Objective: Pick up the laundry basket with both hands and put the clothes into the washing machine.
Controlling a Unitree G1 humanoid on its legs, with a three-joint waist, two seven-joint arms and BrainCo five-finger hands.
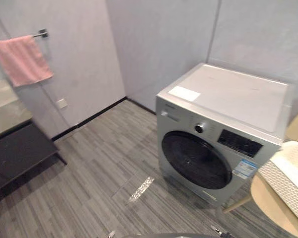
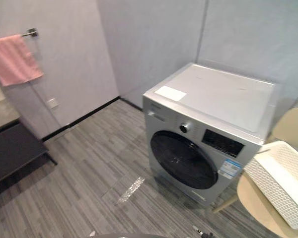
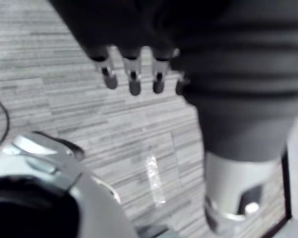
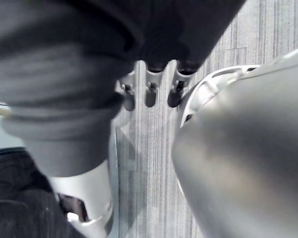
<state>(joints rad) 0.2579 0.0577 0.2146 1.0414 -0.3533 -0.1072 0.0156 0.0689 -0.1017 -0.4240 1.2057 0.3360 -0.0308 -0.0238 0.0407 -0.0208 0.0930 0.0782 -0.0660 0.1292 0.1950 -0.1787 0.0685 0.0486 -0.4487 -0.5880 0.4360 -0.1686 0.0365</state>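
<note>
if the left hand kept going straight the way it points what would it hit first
Probably the grey plank floor: the left hand hangs with relaxed fingers aimed down at it, and nothing shows in between, though depth is unclear.

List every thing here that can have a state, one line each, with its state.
washing machine door: shut.
pink towel: hanging over the wall rail.
laundry basket: resting on the round table, not picked up; contents unclear.
left hand: open, holding nothing.
right hand: open, holding nothing.
</note>
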